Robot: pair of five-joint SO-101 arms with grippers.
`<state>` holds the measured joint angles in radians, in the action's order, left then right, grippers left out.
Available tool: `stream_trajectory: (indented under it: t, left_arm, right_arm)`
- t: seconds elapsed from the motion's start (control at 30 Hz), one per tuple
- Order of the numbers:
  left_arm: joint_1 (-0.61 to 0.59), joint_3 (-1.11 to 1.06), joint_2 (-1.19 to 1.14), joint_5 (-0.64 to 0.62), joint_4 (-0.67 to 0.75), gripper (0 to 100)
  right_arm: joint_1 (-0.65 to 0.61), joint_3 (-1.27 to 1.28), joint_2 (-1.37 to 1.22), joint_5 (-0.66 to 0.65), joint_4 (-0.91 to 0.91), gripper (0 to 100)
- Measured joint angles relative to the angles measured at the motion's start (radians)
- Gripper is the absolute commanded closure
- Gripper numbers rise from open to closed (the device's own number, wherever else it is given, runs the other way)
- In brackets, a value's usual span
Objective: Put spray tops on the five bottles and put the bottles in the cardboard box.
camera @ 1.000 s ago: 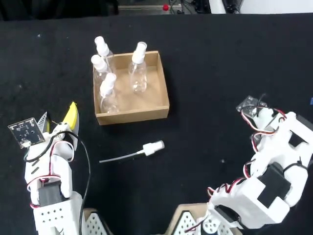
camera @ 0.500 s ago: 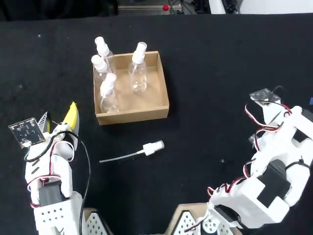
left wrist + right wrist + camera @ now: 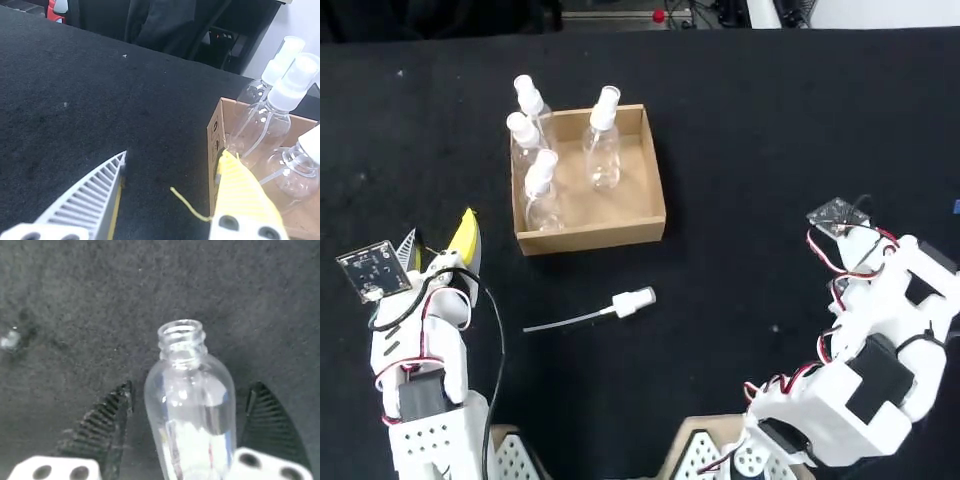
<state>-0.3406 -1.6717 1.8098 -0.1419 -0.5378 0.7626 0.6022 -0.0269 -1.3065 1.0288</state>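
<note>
Swinging back toward the middle of the desk [image 3: 750, 120], the right arm [image 3: 880, 340] has returned close to where it stood a second ago, after drifting outward half a second before; the left arm, the box and the loose sprayer have not shifted.

The right gripper [image 3: 192, 387] is spread wide around a clear uncapped bottle [image 3: 190, 405], with one black finger [image 3: 107, 425] on each side and a strip of dark desk showing between each finger and the glass. The bottle's open threaded neck points away from the wrist camera. From the high view the bottle is hidden under the arm, at the right side of the desk and well apart from the box.

The left gripper [image 3: 440, 228] rests at the left near side of the desk, just short of the box's near-left corner. Its grey finger [image 3: 107, 182] and its yellow one are parted, with nothing between them.

The cardboard box [image 3: 590, 238] sits toward the far left of the desk and holds four bottles, all standing and each fitted with a white sprayer. Three stand in a line along the box's left wall [image 3: 542, 190], and the fourth stands apart near the middle [image 3: 603, 150].

One loose spray top [image 3: 633, 300] lies flat on the desk in front of the box, between the two arms, and its thin dip tube trails off toward the left arm.
</note>
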Motion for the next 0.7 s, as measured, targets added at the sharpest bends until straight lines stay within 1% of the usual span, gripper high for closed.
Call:
stream_trajectory:
  t: [0.1,0.2,0.3,0.43,0.5,0.57,0.63,0.7]
  left_arm:
    - [-0.002,0.0,0.0,0.0,0.0,73]
    - [-0.002,0.0,0.0,0.0,0.0,73]
    - [-0.002,0.0,0.0,0.0,0.0,73]
    - [-0.002,0.0,0.0,0.0,-0.008,73]
    - [-0.002,0.011,0.0,0.0,-0.064,73]
    - [-0.002,0.074,0.0,0.009,-0.166,73]
    - [-0.003,0.17,0.002,0.069,-0.282,73]
    - [-0.002,0.281,0.003,0.16,-0.391,73]
  right_arm:
    - [0.0,0.014,0.0,-0.002,-0.035,98.0]
    - [0.0,0.02,-0.023,-0.002,-0.074,98.4]
    - [0.0,0.018,-0.025,0.006,-0.069,98.8]
    - [0.0,-0.075,0.0,0.101,0.068,98.7]
    - [-0.018,-0.157,0.057,0.166,0.167,98.7]
    - [-0.044,-0.224,0.117,0.239,0.256,98.7]
    - [-0.057,-0.269,0.176,0.322,0.285,98.7]
    - [-0.061,-0.301,0.232,0.407,0.287,98.7]
